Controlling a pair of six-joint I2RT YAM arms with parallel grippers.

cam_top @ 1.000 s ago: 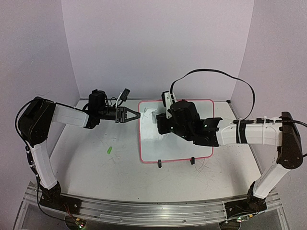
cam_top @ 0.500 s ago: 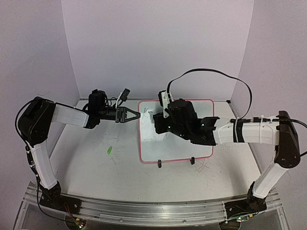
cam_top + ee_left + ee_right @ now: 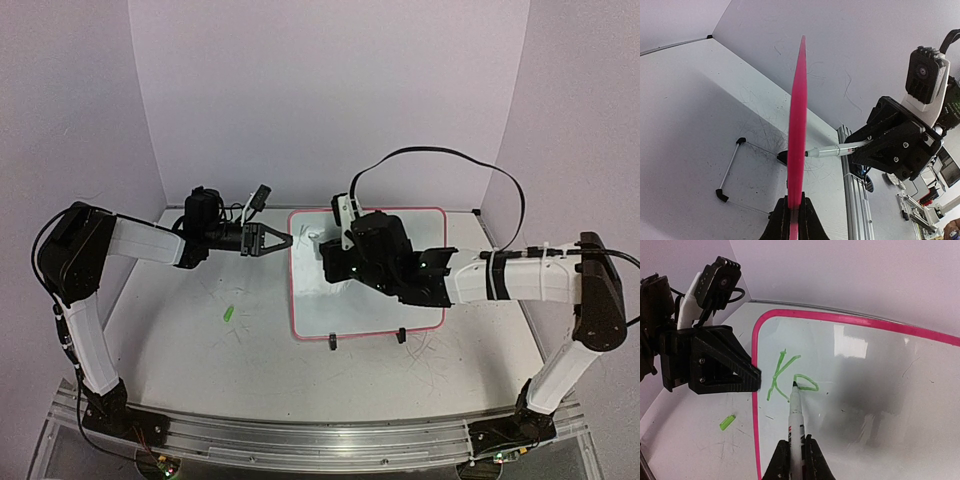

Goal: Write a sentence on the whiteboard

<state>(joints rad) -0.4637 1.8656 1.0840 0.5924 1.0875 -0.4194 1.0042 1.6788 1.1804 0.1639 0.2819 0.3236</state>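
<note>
The whiteboard (image 3: 370, 312) lies with long axis left-right.

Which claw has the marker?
The right claw, shut on the marker with its tip at the green lettering on the whiteboard. The left claw holds no pen; it pinches the board's pink edge.

Overhead plus wrist views, shared whiteboard (image 3: 365, 310)
</note>
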